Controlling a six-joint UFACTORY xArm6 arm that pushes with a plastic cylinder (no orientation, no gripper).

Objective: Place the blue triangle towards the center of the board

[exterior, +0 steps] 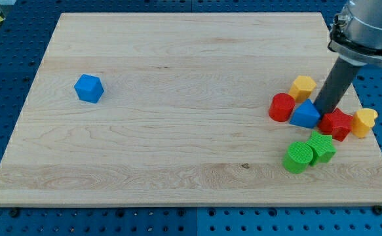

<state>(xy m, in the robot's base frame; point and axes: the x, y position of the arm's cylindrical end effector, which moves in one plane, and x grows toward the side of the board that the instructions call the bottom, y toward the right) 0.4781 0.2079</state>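
Pale wooden board (177, 151) on a blue pegboard table (7, 59) carries a blue cube (88, 88) alone at the view's left and a cluster at the right. Within that cluster the blue triangle (305, 115) sits between a red cylinder (282, 107) and a red star-like block (337, 124), near a yellow block (303, 86), another yellow block (364, 121) and 2 green blocks (309, 152). With no jaws to open or close, the rod holds nothing, and my tip (321, 111) touches the triangle's right edge.

Wooden board (177, 157), blue cube (88, 88) at view's left, coloured blocks (308, 124) clustered at right
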